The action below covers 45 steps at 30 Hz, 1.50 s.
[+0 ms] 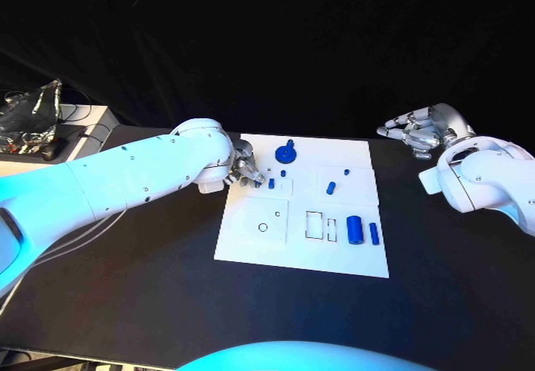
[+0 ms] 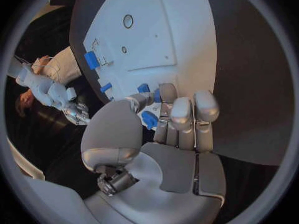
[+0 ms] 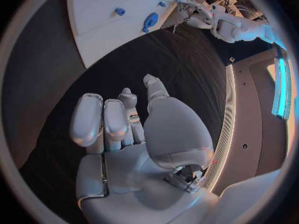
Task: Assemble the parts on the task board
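Left hand [image 1: 243, 171] is curling its fingers [image 2: 179, 109] over a small blue peg [image 2: 149, 119] at the task board [image 1: 257, 243] edge, apparently pinching it for seating; other blue parts [image 1: 356, 229] are lying beyond its fingertips. Right hand [image 1: 424, 127] is hovering spread and empty, well apart off the board.
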Tool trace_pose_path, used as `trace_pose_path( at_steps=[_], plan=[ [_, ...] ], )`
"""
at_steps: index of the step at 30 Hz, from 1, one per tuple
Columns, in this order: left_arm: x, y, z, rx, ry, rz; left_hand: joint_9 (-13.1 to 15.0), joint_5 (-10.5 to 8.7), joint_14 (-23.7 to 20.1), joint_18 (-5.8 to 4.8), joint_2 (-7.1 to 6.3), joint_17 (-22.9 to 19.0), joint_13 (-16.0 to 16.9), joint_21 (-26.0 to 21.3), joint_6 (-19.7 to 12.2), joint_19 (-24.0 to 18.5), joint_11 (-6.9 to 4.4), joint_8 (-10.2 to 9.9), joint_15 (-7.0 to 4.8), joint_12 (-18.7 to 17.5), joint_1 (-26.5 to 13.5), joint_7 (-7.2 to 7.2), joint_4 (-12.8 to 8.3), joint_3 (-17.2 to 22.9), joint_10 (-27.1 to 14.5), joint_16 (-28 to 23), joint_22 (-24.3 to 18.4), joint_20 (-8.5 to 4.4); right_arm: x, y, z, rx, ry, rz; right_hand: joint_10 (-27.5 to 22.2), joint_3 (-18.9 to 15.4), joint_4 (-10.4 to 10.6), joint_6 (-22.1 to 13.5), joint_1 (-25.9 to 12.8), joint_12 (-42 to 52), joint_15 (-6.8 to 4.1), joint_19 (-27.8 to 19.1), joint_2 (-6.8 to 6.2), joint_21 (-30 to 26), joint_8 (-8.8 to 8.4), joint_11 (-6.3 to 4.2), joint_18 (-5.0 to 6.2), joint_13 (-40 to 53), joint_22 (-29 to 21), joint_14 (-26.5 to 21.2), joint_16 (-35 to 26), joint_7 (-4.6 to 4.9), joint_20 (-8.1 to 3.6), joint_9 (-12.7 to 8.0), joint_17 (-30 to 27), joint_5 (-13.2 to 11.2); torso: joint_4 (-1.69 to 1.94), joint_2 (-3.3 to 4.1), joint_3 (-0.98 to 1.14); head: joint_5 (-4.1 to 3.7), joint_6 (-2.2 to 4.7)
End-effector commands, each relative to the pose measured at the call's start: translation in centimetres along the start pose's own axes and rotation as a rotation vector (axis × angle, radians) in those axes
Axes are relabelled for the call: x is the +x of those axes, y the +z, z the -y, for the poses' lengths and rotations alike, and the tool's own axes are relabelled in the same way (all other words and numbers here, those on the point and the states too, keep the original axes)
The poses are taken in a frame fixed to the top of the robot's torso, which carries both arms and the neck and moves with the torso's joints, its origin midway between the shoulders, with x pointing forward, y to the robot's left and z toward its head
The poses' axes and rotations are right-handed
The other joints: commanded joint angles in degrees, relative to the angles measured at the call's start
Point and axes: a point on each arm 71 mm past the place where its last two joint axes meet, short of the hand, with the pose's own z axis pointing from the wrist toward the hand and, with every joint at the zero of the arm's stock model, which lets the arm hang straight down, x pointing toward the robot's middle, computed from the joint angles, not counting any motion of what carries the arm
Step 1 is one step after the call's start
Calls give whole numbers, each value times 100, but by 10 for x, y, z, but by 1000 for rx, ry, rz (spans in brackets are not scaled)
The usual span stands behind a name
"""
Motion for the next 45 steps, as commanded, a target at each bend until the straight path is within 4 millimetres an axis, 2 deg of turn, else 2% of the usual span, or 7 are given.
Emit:
trace_pose_path(
  at_steps=[1, 31, 45],
  plan=[
    [2, 0, 1, 7, 15, -26, 5, 15, 23, 76, 128, 8, -8, 17, 14, -11, -69, 18, 5, -25, 163, -25, -271, 299, 55, 10, 454, 32, 1, 0, -1, -16, -3, -5, 0, 16, -17, 2, -16, -9, -24, 225, 5, -15, -39, -16, 30, 7, 852, 1, -13, 38, -49, -10, -6, 18, 2, -3, -3, 2, 0],
    [4, 0, -4, 1, 23, -36, 22, 16, 23, 85, 105, 16, -20, 23, 18, -13, -69, 17, 6, -17, 175, -25, -276, 336, 56, 4, 456, 44, 0, 0, -1, -15, -3, -7, 0, 16, -17, 2, -16, -9, -24, 225, 5, -15, -39, -16, 30, 7, 852, 1, -13, 38, -49, -10, -6, 18, -3, -3, 0, 11, -17],
    [7, 3, -2, 0, 26, -30, 32, 7, 22, 93, 102, 22, -30, 11, 18, -25, -67, 10, 7, -16, 172, -22, -263, 343, 49, -6, 449, 55, 0, 0, -1, -15, -3, -6, 0, 16, -17, 2, -16, -9, -24, 225, 5, -15, -39, -16, 30, 7, 852, 1, -13, 38, -49, -10, -6, 18, 0, -1, 5, -9, -25]
  ],
)
